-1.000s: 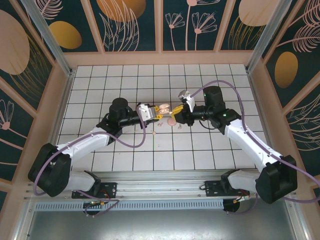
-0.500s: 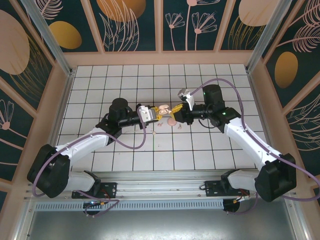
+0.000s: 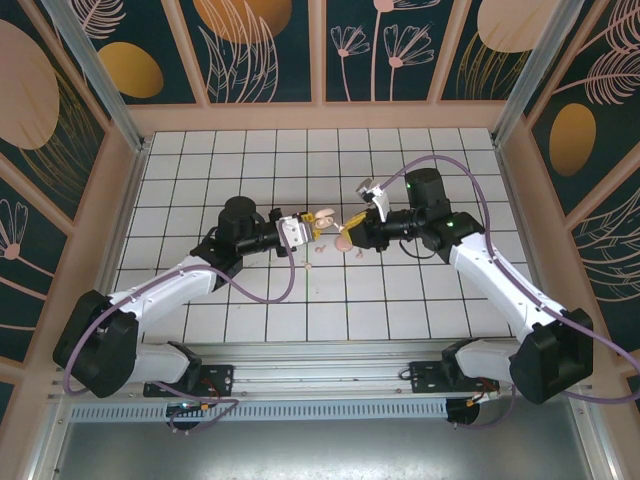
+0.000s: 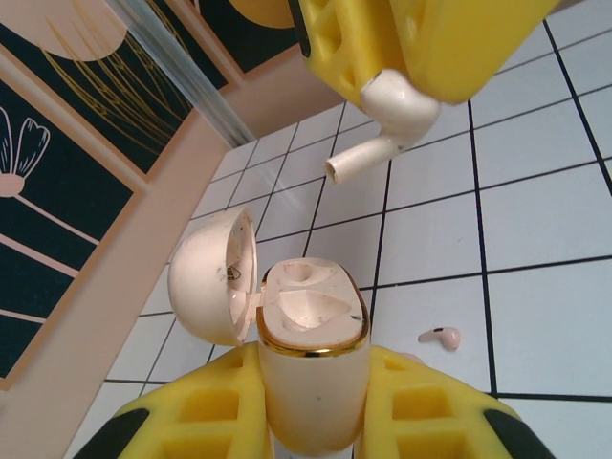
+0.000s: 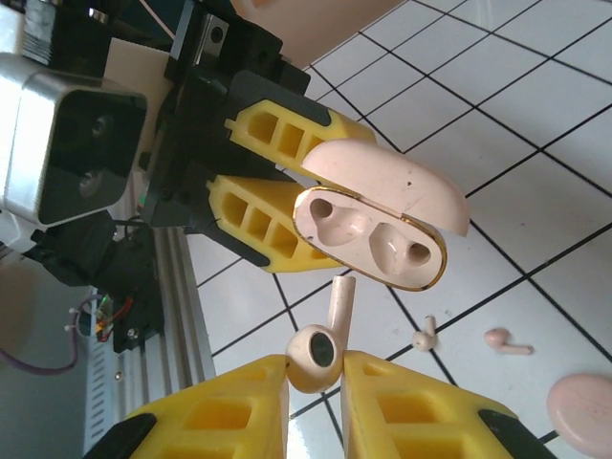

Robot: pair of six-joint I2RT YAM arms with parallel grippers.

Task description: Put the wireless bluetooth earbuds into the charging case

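The charging case (image 4: 311,368), pale beige-pink with a gold rim, stands between the yellow fingers of my left gripper (image 4: 311,397), which is shut on it. Its lid (image 4: 210,277) hangs open to the left and both wells look empty. My right gripper (image 5: 316,373) is shut on one earbud (image 5: 316,356), whose stem points up at the open case (image 5: 373,239) and ends just short of its rim. From the left wrist that earbud (image 4: 387,115) hangs above the case. In the top view the two grippers (image 3: 310,226) (image 3: 352,224) meet above the table's middle.
On the tiles under the grippers lie a small pale earbud-shaped piece (image 5: 426,333), a small pink one (image 5: 499,339) and a round pink lid-like piece (image 5: 585,411). The wooden wall (image 4: 191,182) rises at the far side.
The right gripper with its earbud has edged slightly left toward the case. The left gripper and the case have hardly moved.
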